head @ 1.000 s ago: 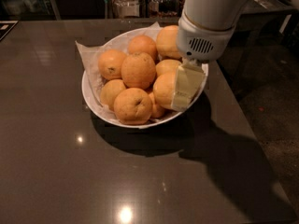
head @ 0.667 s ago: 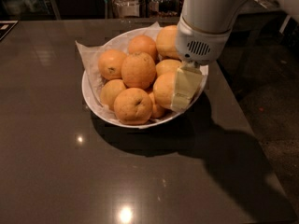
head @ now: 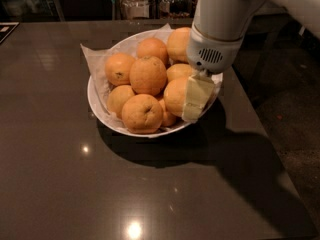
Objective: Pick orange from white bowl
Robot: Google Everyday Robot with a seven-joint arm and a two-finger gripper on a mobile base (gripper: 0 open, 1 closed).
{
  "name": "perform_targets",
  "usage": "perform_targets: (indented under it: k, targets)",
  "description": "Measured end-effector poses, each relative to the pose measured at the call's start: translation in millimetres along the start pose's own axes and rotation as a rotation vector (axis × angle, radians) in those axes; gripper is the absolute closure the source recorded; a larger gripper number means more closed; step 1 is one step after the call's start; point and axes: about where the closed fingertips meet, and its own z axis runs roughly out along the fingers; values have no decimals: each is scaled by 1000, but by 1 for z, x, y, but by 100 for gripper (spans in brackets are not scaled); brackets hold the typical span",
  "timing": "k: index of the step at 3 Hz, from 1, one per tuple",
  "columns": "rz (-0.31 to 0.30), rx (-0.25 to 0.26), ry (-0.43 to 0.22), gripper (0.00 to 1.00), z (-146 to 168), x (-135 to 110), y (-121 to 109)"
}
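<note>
The white bowl [head: 94, 100], lined with crinkled white paper [head: 92, 59], stands on a dark glossy table and holds several oranges. My gripper [head: 196, 98] is pale yellow and hangs from the white arm housing [head: 215, 49]. It is lowered into the bowl's right side, against the right flank of a large, smooth, pale orange [head: 174, 95]. Its lower end reaches down to the bowl's rim. A deeper-orange fruit with a stem dimple [head: 147, 75] sits at the centre, and another [head: 142, 113] at the front.
Glass jars [head: 135, 1] stand behind the table's far edge. The table's right edge [head: 252, 114] runs close beside the bowl, with dark floor [head: 295, 84] beyond. My arm casts a broad shadow to the bowl's right.
The gripper has sunk slightly lower beside the pale orange. The oranges and bowl have not moved.
</note>
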Motion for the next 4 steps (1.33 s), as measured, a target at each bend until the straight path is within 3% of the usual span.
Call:
perform_targets:
  k: [2, 3, 4]
  targets:
    - [0, 0, 0, 88, 0, 0, 0]
    - [-33, 29, -75, 100, -14, -3, 6]
    - [-68, 66, -186, 100, -42, -1, 18]
